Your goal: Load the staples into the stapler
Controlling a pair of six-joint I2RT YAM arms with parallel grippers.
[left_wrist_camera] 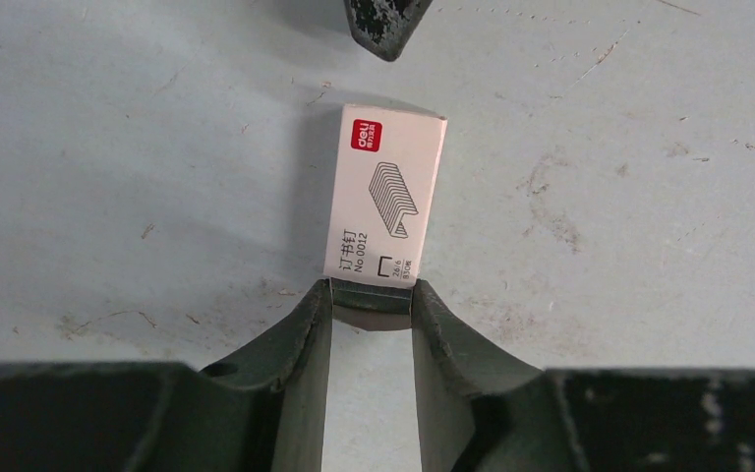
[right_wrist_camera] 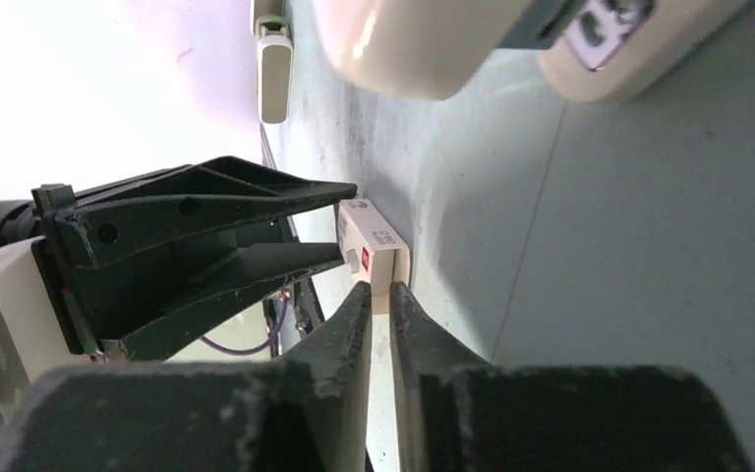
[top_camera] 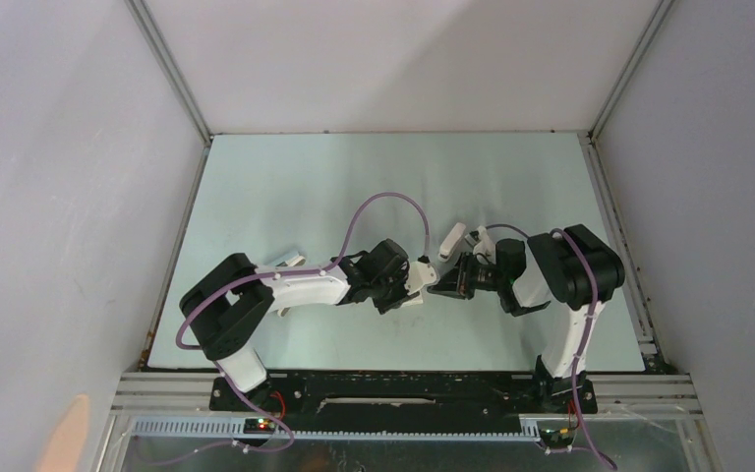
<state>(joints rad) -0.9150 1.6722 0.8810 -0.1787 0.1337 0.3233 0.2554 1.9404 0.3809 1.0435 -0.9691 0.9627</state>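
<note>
My left gripper [left_wrist_camera: 372, 295] is shut on the near end of a small white staple box [left_wrist_camera: 389, 192] printed with a red logo and a staple drawing, and holds it flat over the table. The box also shows in the right wrist view [right_wrist_camera: 372, 241]. My right gripper [right_wrist_camera: 380, 290] faces the box's far end with its jaws almost together and nothing between them; its dark fingertip [left_wrist_camera: 383, 28] stops just short of the box. The two grippers meet at mid-table [top_camera: 431, 283]. A white stapler [top_camera: 452, 241] lies just behind them. The grey staples show at the box's open near end.
Another white elongated object [top_camera: 290, 261] lies behind the left arm and shows far off in the right wrist view [right_wrist_camera: 273, 59]. Big white rounded shapes [right_wrist_camera: 413, 39] fill the top of the right wrist view. The pale scuffed table [top_camera: 354, 177] has white walls around it.
</note>
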